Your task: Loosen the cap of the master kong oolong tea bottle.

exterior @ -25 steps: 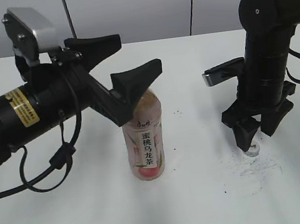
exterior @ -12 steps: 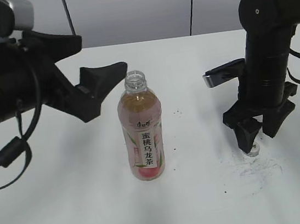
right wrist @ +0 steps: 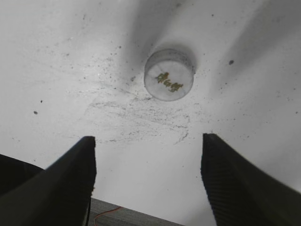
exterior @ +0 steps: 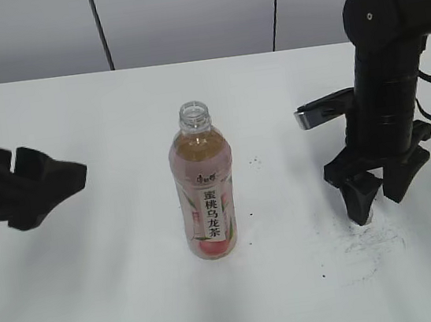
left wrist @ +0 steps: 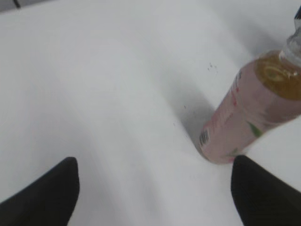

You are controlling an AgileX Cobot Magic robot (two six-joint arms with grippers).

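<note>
Pulling back to the frame's left edge, the black left gripper (exterior: 40, 184) has cleared the tall clear peach-labelled master kong oolong tea bottle (exterior: 204, 190), jaws spread and empty. That bottle stands centre, neck bare. At right, the black right gripper (exterior: 378, 191), jaws apart, hovers over the small round white-grey cap (right wrist: 169, 75) lying on the scuffed white table (exterior: 138, 298).

The master kong oolong tea bottle (exterior: 205, 192) stands upright near the middle of the tabletop (exterior: 123, 300), its neck open, amber tea inside, pink label with a white strip of dark characters. The cap (right wrist: 169, 75) lies flat, top up, well apart toward the right edge
</note>
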